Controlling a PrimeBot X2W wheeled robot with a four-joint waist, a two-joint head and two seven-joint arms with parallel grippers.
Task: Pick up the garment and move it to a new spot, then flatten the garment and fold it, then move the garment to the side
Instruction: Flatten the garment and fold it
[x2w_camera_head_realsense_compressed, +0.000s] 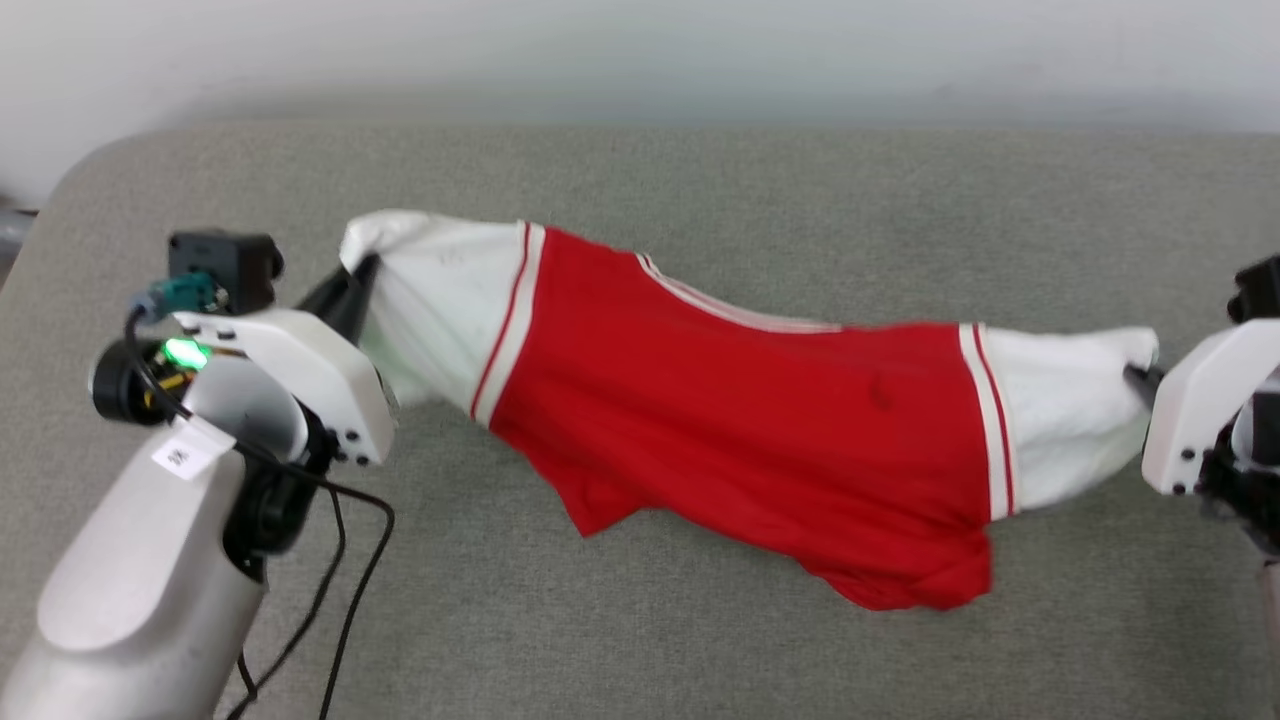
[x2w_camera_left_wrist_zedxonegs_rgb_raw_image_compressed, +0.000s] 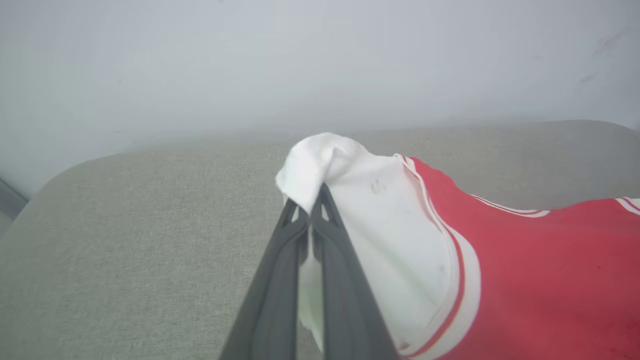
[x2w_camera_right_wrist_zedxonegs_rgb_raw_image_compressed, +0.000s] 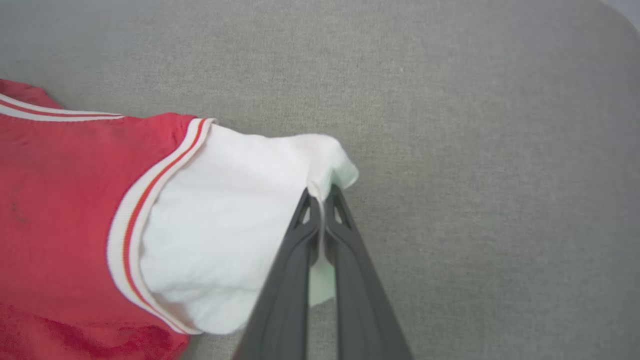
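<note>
**Position:** The garment stretches across the middle of the frame over the grey padded surface, with its red hem sagging toward the lower right.

**Grip:** The left gripper, mid-left, is pinched onto one white sleeve tip. The right gripper, at the right edge, is pinched onto the other sleeve.

**Progress:** Pickup looks achieved. Flattening, folding and moving aside are judged outstanding.

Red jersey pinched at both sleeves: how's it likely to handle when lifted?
Probably floppy: the jersey sags and wrinkles between its two held ends. Likely light: narrow tip pinches by the left fingers and right fingers hold it stretched. Its loose hem may drag on the grey fabric surface.
</note>
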